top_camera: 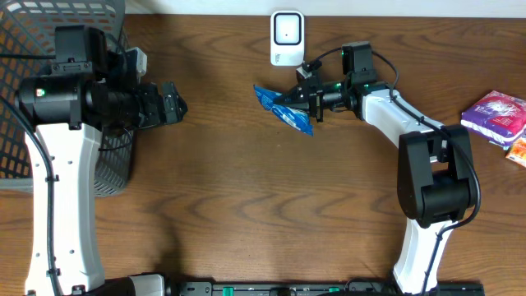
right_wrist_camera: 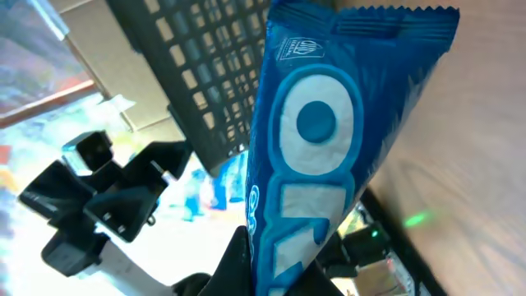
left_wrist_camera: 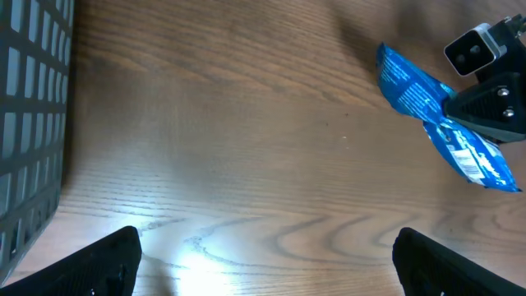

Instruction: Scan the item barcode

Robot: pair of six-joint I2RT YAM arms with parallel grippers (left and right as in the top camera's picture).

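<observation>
A blue snack packet (top_camera: 283, 109) hangs above the table, just below the white barcode scanner (top_camera: 286, 38) at the back edge. My right gripper (top_camera: 308, 100) is shut on the packet's middle. In the right wrist view the blue packet (right_wrist_camera: 329, 140) fills the middle, pinched between the dark fingers (right_wrist_camera: 238, 267) at the bottom. The left wrist view shows the packet (left_wrist_camera: 444, 131) at its upper right, held by the other arm's black gripper. My left gripper (top_camera: 173, 103) stands open over bare wood at the left, its fingers (left_wrist_camera: 107, 259) wide apart with nothing between them.
A dark wire basket (top_camera: 49, 49) stands at the back left, beside the left arm. A purple-and-white pack (top_camera: 496, 115) and an orange item (top_camera: 518, 152) lie at the right edge. Bare wood stretches between the two arms.
</observation>
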